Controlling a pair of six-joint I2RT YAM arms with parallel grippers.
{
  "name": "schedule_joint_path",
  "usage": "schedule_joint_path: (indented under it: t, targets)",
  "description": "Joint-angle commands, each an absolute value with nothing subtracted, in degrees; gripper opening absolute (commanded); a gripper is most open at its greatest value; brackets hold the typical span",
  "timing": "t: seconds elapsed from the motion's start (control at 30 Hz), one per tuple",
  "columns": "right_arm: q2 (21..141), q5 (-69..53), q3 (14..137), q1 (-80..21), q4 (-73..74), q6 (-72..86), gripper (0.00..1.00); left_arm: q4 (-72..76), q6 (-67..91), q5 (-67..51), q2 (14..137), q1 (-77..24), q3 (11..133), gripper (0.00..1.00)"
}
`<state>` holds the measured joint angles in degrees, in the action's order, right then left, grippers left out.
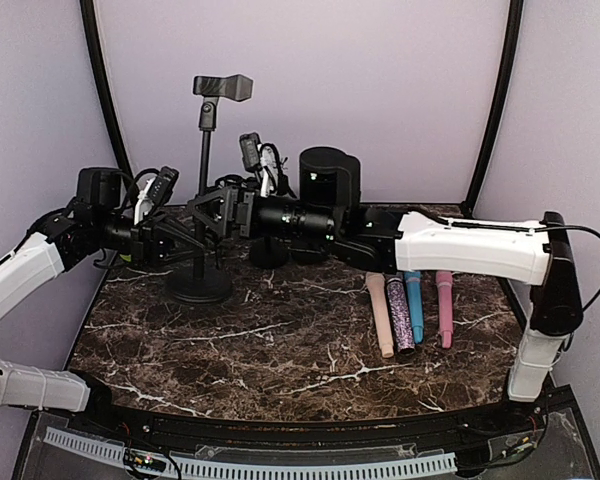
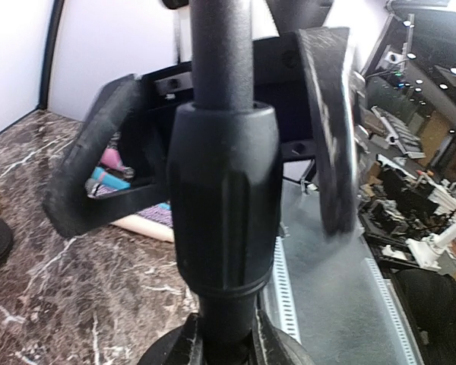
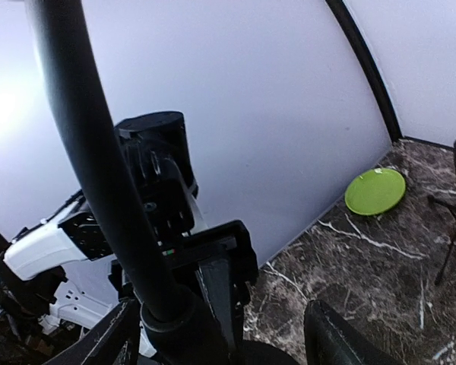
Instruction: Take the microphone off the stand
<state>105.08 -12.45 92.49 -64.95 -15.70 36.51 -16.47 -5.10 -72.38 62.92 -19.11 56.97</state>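
Observation:
The black microphone stand rises from a round base. The clip at its top looks empty. Several microphones lie side by side on the table at right: beige, purple glitter, blue and pink. My left gripper is shut on the lower pole, which shows large in the left wrist view with the fingers pressed on both sides. My right gripper is open, with its fingers wide either side of the pole.
Dark round bases stand behind the arms. A green plate lies by the back wall at left. Purple walls enclose the marble table.

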Motion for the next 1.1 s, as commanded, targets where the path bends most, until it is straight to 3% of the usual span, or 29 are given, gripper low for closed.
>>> schedule_joint_path:
  t: [0.0,0.57,0.8,1.07]
  targets:
    - [105.76,4.25,97.47,-68.62,0.0,30.72,0.73,-18.86,-11.31,-67.09,61.52,-18.72,59.36,0.0]
    - [111.16,-2.18,103.89,-68.94,-1.22,33.03,0.35,-20.5,-12.47,-67.58,62.27,-18.54,61.27,0.0]
    - [108.44,-15.92,96.79,-66.04,-13.2,37.45,0.08,-18.9,-9.64,-73.06,62.23,-18.44,61.05,0.0]
    - [106.66,-28.26,92.32,-63.49,-24.29,41.41,0.09,-18.23,-7.83,-76.35,62.57,-18.37,62.4,0.0]
